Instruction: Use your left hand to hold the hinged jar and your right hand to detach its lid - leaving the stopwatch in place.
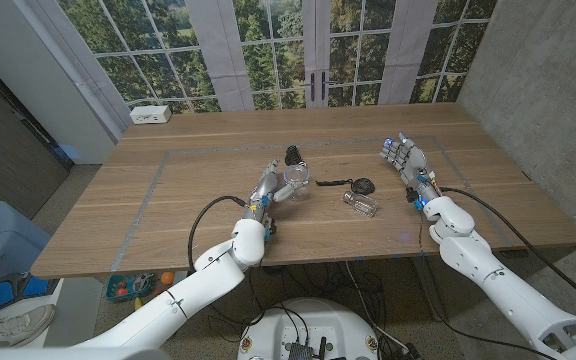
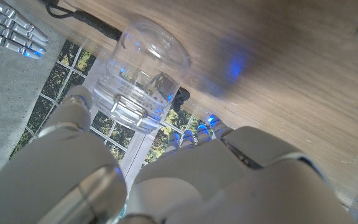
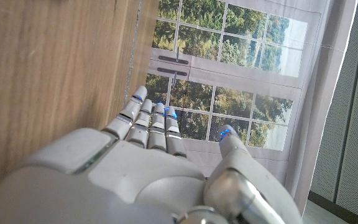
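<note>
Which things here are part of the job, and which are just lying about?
Job: jar, not yet held by left hand; lid, lying apart on the table; right hand, holding nothing; stopwatch, to be left in place.

Lying about: white box at the far table edge; black item behind the jar.

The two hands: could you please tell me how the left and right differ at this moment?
The left hand is at the clear jar near the table's middle, fingers open around it; the right hand holds nothing and is away from the jar. The left hand's fingers are wide open at the jar, while the right hand's fingers are partly open. Both are over the wooden table.
</note>
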Robot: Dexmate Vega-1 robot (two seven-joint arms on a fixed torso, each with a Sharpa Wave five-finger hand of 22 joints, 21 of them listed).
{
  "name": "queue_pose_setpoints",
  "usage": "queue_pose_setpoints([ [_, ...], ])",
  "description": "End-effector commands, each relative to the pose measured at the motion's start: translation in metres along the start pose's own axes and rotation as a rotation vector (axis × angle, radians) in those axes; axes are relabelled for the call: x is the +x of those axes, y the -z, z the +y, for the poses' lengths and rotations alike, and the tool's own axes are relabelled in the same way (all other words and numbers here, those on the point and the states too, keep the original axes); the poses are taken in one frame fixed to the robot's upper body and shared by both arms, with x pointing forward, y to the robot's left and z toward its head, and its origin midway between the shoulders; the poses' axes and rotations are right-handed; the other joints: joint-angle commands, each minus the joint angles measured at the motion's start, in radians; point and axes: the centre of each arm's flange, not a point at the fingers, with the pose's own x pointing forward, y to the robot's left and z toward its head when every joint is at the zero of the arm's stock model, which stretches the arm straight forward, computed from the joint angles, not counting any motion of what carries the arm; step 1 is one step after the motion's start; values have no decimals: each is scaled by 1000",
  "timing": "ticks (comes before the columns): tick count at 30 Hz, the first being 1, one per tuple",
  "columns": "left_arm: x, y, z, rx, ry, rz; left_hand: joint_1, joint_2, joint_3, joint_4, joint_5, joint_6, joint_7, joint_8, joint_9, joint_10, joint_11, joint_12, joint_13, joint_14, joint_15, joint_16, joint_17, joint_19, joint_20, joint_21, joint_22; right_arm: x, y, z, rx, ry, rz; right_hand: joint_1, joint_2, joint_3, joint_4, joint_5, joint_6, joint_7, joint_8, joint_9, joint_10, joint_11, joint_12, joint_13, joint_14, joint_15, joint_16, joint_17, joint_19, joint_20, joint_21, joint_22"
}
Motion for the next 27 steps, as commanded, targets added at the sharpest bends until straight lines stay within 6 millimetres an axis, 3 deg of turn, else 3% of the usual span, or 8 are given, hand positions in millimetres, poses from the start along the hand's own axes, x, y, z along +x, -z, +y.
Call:
queue_pose_setpoints([
  [1, 3, 4, -9, 0, 37, 24, 21, 4, 7, -1, -9, -211, 19, 10, 3, -165, -4, 8, 4, -72, -8, 4, 2, 14, 6, 5, 1, -2, 2, -1, 16, 16, -5, -5, -4, 4, -5, 5, 6, 5, -4, 1, 9, 0, 0, 1, 8, 3, 3, 2, 6, 0, -3, 1],
  [6, 4, 4, -11, 8, 48, 26, 36, 10, 10, -2, -20, -196, 12, 17, 3, -155, -13, 8, 4, -63, -13, 3, 2, 30, 28, 8, 0, -3, 4, -2, 23, 24, -5, -6, -4, 3, -6, 4, 9, 8, -3, 1, 12, 1, 1, 1, 10, 3, 4, 1, 8, 1, -4, 2],
  [13, 6, 2, -13, 7, 53, 23, 52, 15, 13, -3, -31, -175, 6, 26, 2, -137, -16, 11, 4, -45, -16, 6, 1, 50, 36, 11, -1, -5, 6, -5, 36, 37, -4, -8, -4, 3, -6, 4, 12, 10, -2, 1, 17, 3, 3, 1, 14, 5, 5, 1, 13, 3, -5, 2],
  [17, 8, 2, -14, -4, 69, 14, 94, 30, 25, -5, -50, -134, 9, 45, 1, -91, -21, 17, 2, 13, -22, 13, -1, 131, 23, 31, -2, -6, 8, -9, 45, 43, -3, -9, -4, 2, -7, 4, 14, 12, -2, 1, 20, 6, 4, 1, 18, 6, 6, 1, 18, 4, -5, 2],
  [20, 10, 1, -15, -16, 77, -6, 118, 30, 27, -7, -54, -95, -5, 61, 0, -47, -37, 25, 1, 54, -42, 17, -3, 182, 12, 42, -3, -7, 8, -11, 44, 52, -2, -10, -3, 2, -7, 4, 17, 15, -1, 1, 22, 8, 4, 1, 21, 8, 7, 1, 19, 5, -5, 2],
  [23, 12, 1, -16, -38, 94, -27, 150, 30, 29, -8, -55, -32, -31, 87, -2, 14, -74, 36, -1, 108, -68, 21, -4, 226, 10, 48, -4, -9, 9, -12, 46, 62, -2, -11, -3, 2, -7, 4, 18, 15, 0, 2, 23, 8, 4, 2, 23, 8, 8, 1, 21, 6, -6, 2],
  [27, 15, 2, -19, -104, 138, -93, 199, 48, 40, -8, -51, 44, -47, 115, -4, 82, -87, 43, -4, 170, -87, 21, -6, 268, 6, 48, -4, -12, 9, -15, 41, 68, -2, -12, -3, 1, -7, 4, 21, 14, 0, 2, 26, 8, 5, 2, 23, 8, 8, 0, 24, 7, -6, 2],
])
